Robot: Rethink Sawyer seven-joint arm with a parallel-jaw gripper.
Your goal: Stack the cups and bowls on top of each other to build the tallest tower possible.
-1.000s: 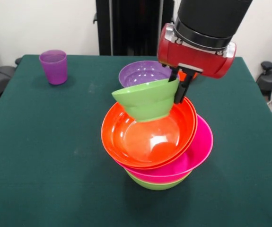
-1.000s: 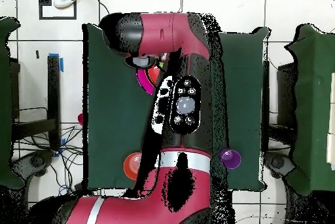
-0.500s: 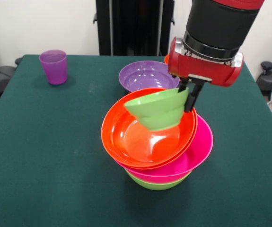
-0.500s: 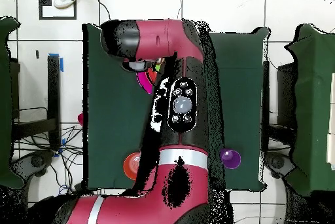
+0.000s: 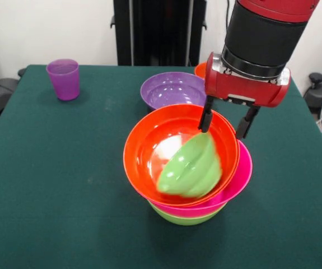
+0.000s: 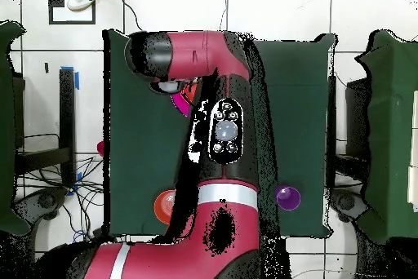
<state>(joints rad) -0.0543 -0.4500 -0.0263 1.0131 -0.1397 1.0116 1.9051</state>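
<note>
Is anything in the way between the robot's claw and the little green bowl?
Nothing visible. The gripper hangs open just above the small green bowl, which lies tipped on its side inside the orange bowl atop the tower.

The small lime green bowl (image 5: 191,167), pinched by the claw (image 5: 225,121) above the tower a second ago, now lies tipped on its side inside the orange bowl (image 5: 149,147); the claw's fingers stand spread apart, holding nothing, slightly further right.
</note>
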